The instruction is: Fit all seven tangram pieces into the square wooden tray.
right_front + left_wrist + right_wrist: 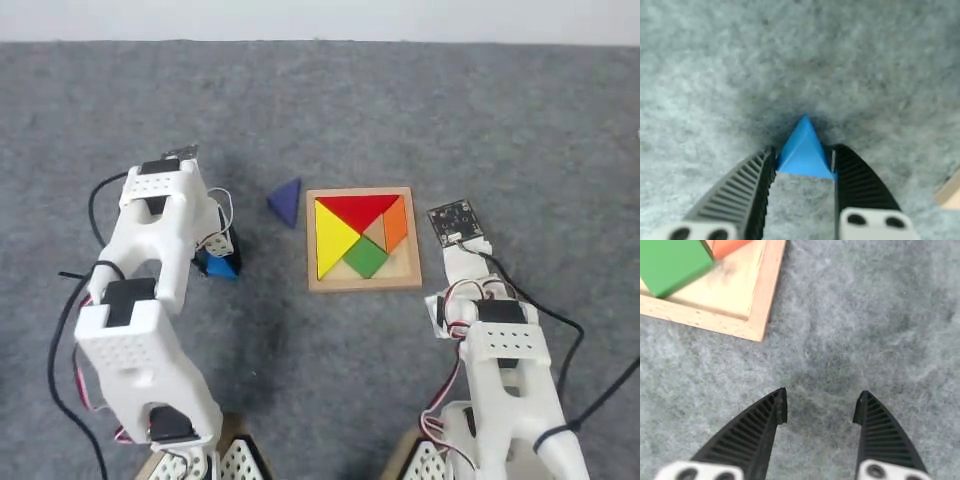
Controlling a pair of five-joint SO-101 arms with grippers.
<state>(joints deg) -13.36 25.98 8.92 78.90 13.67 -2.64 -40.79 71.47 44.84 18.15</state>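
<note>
**Blue piece clamped on the left, right gripper standing apart**

From my station, the left gripper is closed on the small blue triangular tangram piece, one black ribbed finger pressed against each side, its point aimed away from the wrist. In the high view that blue piece sits low over the grey carpet, well to the left of the square wooden tray.

The tray holds a red triangle along its far edge, a yellow triangle on its left side, a green square near the front and an orange parallelogram on the right. A dark purple triangle lies on the carpet just beside the tray's far left corner.

My right gripper has its fingers spread wide, holding nothing, above bare carpet near a corner of the tray.
</note>
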